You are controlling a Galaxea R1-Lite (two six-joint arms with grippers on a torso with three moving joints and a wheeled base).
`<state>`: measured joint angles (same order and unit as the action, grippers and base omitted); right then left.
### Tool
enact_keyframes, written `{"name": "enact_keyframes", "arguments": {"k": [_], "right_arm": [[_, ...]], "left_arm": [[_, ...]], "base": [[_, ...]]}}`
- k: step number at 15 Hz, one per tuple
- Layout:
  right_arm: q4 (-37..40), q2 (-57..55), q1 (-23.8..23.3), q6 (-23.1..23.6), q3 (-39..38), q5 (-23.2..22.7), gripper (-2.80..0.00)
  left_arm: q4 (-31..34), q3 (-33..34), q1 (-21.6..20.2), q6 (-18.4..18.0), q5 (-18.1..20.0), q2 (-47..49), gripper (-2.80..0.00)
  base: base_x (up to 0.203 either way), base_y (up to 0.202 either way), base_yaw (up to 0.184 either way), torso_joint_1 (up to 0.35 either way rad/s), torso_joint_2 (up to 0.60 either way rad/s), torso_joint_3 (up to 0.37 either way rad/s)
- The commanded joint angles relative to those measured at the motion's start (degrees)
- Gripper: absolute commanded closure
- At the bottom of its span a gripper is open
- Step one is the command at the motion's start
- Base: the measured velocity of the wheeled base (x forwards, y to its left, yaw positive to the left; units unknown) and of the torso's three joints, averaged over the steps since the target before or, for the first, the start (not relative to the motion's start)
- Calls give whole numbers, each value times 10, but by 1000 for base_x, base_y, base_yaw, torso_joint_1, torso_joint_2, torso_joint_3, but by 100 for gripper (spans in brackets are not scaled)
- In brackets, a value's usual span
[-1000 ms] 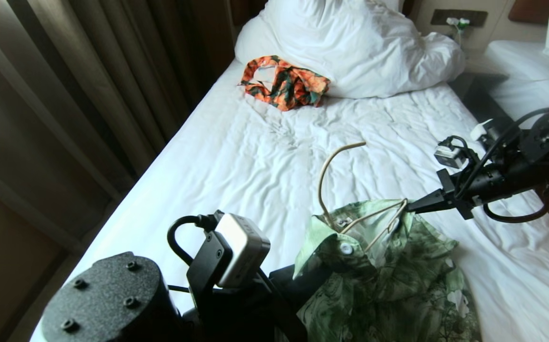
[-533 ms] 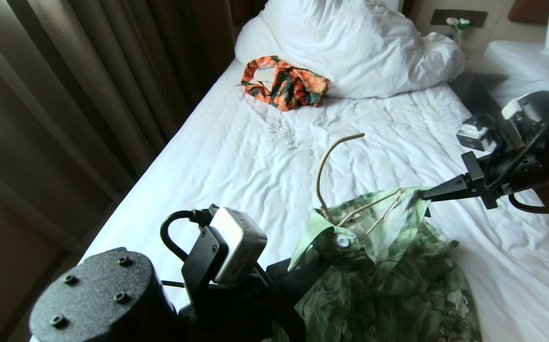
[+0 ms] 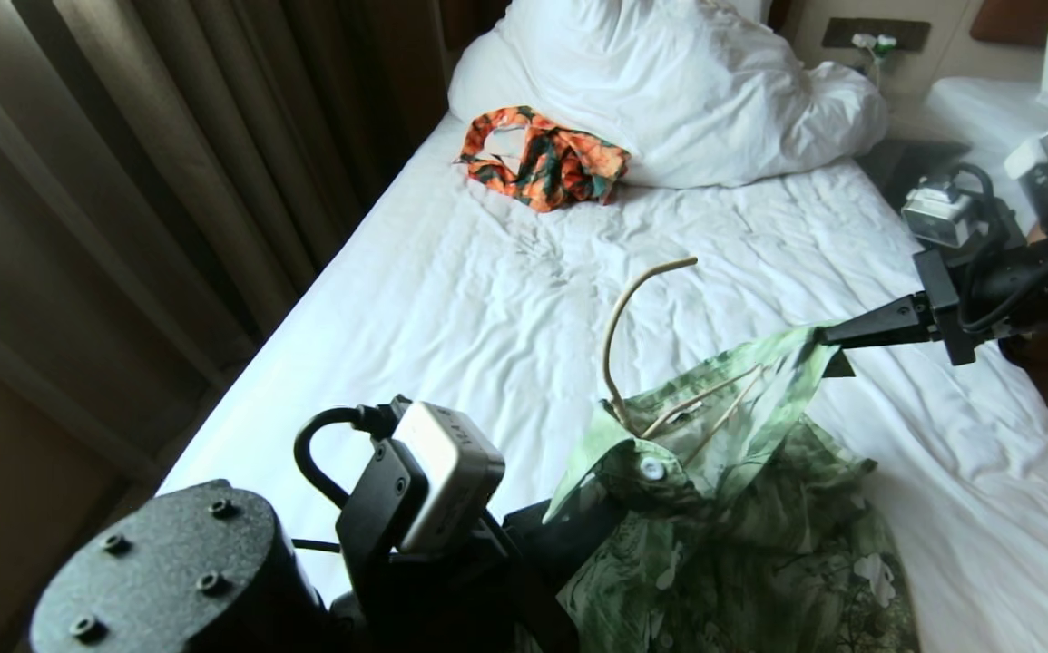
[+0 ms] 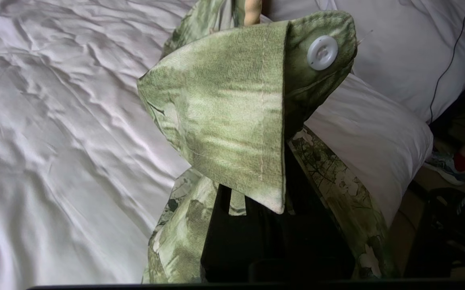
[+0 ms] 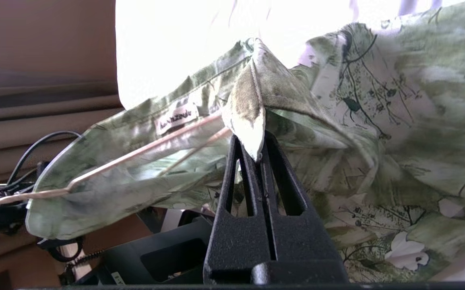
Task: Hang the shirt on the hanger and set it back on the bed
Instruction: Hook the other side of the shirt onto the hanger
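shirt [image 3: 741, 508] sits over the near right part of the bed [image 3: 487, 299], collar end up and away from the robot, body trailing down toward the near edge. green-white floral print, dark vine lines, white button [image 3: 651, 469] at the collar, label visible inside the neck in the right wrist view. hanger [image 3: 632, 345] is inside the neck opening, cream wire arms showing, hook sticking up and curling toward the right. right end effector [image 3: 821, 337] clamped shut on the collar edge, pulling it out to the right. left end effector [image 4: 256, 201] closed on shirt fabric under the collar flap, near bottom centre of head view. vs a second ago: right end effector has moved further right and up, stretching the collar wider; hanger hook barely shifted. orange patterned garment [image 3: 543, 159] by the pillows [image 3: 687, 91].
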<state>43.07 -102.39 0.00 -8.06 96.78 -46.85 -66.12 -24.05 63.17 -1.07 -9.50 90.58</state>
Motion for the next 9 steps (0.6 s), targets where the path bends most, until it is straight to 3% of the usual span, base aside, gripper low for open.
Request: {"name": "enact_keyframes", "arguments": {"k": [1,9], "right_arm": [[3,7,2,-1,12,-3,0],[20,105,33,-1,16,-3,0]], "left_arm": [[-2,2,7,0,-4,3,0],[6,-30,6,0,-9,31,0]], "base": [[0,0,0,0,0,0],[0,0,0,0,0,0]]}}
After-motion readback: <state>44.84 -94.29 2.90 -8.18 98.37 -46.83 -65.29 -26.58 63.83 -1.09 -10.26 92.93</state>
